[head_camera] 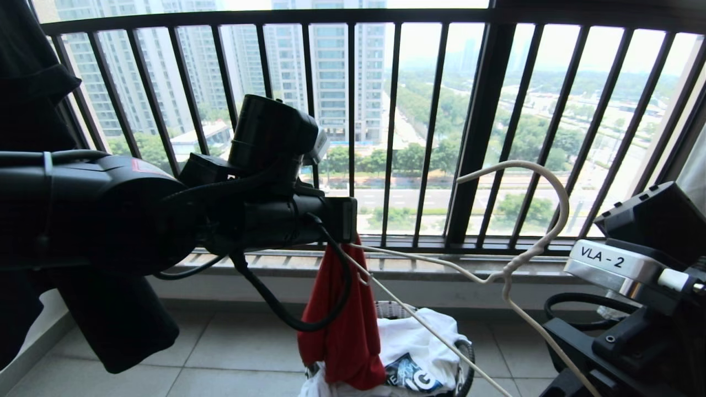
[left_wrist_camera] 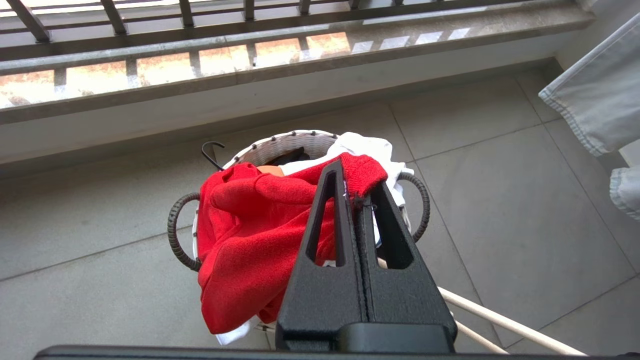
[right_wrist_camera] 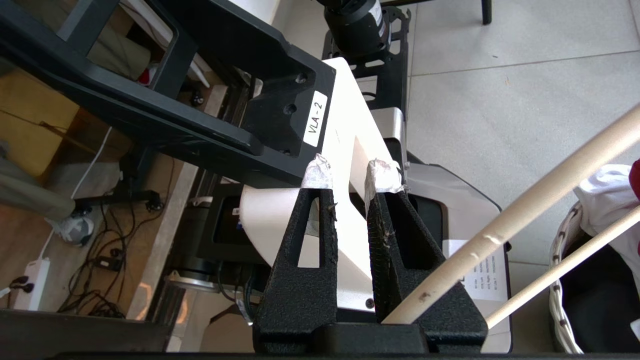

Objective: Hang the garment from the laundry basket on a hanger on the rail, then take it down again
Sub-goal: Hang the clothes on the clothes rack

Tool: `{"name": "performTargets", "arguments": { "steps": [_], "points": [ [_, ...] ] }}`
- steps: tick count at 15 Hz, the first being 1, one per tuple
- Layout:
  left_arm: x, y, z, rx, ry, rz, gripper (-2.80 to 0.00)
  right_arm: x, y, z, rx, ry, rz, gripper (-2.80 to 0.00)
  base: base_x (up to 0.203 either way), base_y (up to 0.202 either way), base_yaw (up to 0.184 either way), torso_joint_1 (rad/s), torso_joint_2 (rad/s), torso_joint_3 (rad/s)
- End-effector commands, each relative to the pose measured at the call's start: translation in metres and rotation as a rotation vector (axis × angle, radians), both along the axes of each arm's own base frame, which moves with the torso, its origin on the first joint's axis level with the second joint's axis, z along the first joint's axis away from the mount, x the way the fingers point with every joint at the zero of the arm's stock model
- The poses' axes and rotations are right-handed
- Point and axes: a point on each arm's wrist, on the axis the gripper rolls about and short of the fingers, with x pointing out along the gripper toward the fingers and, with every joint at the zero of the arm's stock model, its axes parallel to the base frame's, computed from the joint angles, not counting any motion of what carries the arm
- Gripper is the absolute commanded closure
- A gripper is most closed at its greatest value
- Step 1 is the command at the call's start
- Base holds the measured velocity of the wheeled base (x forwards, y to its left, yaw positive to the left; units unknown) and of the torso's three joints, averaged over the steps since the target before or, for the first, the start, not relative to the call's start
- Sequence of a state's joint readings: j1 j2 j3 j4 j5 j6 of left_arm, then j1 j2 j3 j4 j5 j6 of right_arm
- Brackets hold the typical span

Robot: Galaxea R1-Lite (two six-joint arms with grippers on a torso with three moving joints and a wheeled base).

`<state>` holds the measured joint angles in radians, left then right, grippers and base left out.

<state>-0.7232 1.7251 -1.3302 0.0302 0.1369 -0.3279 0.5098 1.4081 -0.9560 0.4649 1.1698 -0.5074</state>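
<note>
Red fabric hangs from the left gripper (left_wrist_camera: 357, 192), whose fingers (left_wrist_camera: 332, 220) are pressed together on a bunched fold of the garment (head_camera: 345, 322). Pinching near one edge lets the rest of the shirt drop under its own weight, so it probably unfolds as it clears the pile. The lower part of the garment is directly over the laundry basket (left_wrist_camera: 280, 147) and, in the left wrist view, appears to touch the white printed shirt (head_camera: 419, 342) lying there; whether it is fully free of the basket cannot be told.

The right gripper (right_wrist_camera: 352, 175) holds the hanger (head_camera: 529, 220). In the right wrist view one arm of the hanger passes into the base of the narrow gap between the taped fingers (right_wrist_camera: 317, 172), which stand slightly apart at the tips. In the head view the hook curves upward at the right while one arm slants down to the right, the other running left to just beside the hanging garment. This brings an end of the hanger close to the shirt, presumably so it can be threaded into the neck or hem opening.

The rail is not visible in any view. The dark window railing (head_camera: 386, 132) fills the background; the floor (left_wrist_camera: 500, 175) is grey tile. The hanging step is judged not yet begun.
</note>
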Motion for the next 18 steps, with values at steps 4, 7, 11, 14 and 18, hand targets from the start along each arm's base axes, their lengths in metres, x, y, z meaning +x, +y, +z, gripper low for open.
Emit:
{"name": "performTargets", "arguments": {
  "steps": [4,7,11,14,18],
  "points": [
    [0.002,0.0,-0.002,0.031,-0.024,0.063,0.0,0.004,-0.004,0.0,0.007,-0.003,-0.02,0.0,0.0,0.0,0.0,0.0,0.0,0.0],
    [-0.002,-0.004,-0.002,0.033,-0.023,0.049,0.0,0.012,-0.001,-0.006,-0.002,0.014,-0.03,0.0,0.0,0.0,0.0,0.0,0.0,0.0],
    [-0.004,-0.006,-0.001,0.031,-0.023,0.038,0.0,0.012,-0.001,-0.007,-0.004,0.017,-0.03,0.0,0.0,0.0,0.0,0.0,0.0,0.0],
    [-0.014,-0.007,-0.001,0.034,-0.024,0.014,0.0,0.01,-0.002,-0.005,0.002,0.007,-0.03,0.0,0.0,0.0,0.0,0.0,0.0,0.0],
    [-0.007,-0.013,-0.013,0.059,-0.001,0.017,0.0,0.001,-0.005,0.0,0.012,-0.008,-0.022,0.0,0.0,0.0,0.0,0.0,0.0,0.0]
  ]
}}
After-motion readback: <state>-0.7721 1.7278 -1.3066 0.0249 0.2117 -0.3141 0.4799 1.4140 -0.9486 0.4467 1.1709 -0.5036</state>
